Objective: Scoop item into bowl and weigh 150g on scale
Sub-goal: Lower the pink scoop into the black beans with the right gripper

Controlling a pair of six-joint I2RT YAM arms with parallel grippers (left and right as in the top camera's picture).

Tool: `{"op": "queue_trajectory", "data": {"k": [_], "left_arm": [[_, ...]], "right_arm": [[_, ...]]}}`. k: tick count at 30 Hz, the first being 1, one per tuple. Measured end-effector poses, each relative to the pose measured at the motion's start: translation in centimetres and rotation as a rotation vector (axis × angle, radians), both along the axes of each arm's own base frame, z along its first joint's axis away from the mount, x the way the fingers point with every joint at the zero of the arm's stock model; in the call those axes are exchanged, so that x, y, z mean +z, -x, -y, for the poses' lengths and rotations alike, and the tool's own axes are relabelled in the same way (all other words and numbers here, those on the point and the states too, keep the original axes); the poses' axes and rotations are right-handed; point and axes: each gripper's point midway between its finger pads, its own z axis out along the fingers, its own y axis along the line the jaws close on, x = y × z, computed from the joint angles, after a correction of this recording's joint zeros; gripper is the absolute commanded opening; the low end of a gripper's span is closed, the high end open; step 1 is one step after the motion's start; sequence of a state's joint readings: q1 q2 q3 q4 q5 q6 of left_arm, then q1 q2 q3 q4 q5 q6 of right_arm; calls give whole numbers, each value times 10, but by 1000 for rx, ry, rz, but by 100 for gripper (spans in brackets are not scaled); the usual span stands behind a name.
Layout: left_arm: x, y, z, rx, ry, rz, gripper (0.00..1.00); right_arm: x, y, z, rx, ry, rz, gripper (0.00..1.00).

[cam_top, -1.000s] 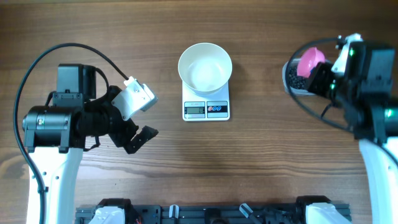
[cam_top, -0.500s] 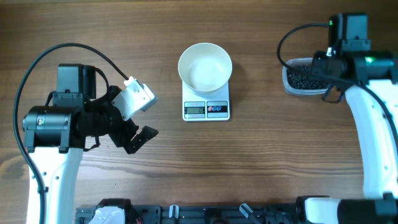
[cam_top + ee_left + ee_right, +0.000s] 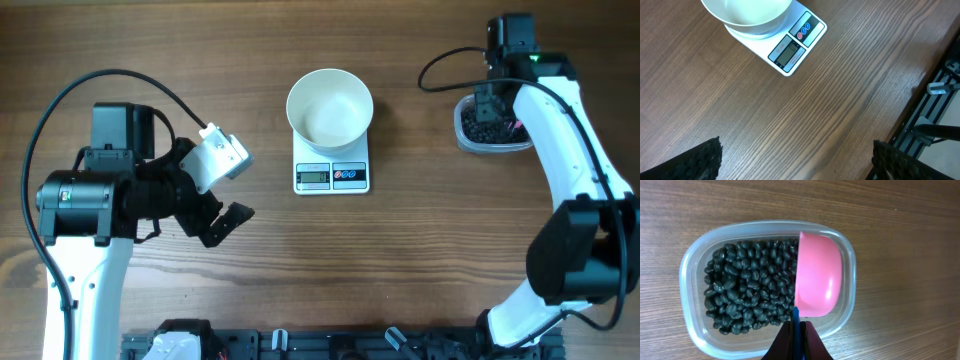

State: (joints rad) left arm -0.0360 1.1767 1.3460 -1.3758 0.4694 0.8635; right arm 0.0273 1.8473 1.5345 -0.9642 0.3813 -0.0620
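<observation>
The white bowl (image 3: 330, 110) stands on the white scale (image 3: 332, 176) at the middle back of the table; both also show in the left wrist view, bowl (image 3: 745, 12) and scale (image 3: 790, 50). The item, a heap of small black beans (image 3: 747, 290), fills a clear plastic tub (image 3: 690, 280) at the back right (image 3: 478, 128). My right gripper (image 3: 797, 335) is shut on the blue handle of a pink scoop (image 3: 817, 277), which lies tilted on its side over the beans at the tub's right end. My left gripper (image 3: 797, 160) is open over bare wood, left of the scale, holding nothing.
A black rail with clamps (image 3: 330, 342) runs along the table's front edge. The left arm's cable (image 3: 60, 100) loops over the left side. The right arm (image 3: 570, 130) reaches from the front right corner up to the tub.
The right arm has lowered and turned its gripper above the tub, bringing the pink scoop down onto the beans. The left arm has not moved.
</observation>
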Motion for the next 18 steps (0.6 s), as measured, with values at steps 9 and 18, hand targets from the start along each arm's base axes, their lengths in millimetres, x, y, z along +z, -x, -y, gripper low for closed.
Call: {"op": "queue_trajectory", "data": {"k": [9, 18], "left_arm": [[0, 0, 0, 0, 0, 0, 100], [0, 0, 0, 0, 0, 0, 100]], "right_arm": [[-6, -1, -8, 106, -22, -44, 5], [-14, 15, -27, 151, -141, -116, 4]]}}
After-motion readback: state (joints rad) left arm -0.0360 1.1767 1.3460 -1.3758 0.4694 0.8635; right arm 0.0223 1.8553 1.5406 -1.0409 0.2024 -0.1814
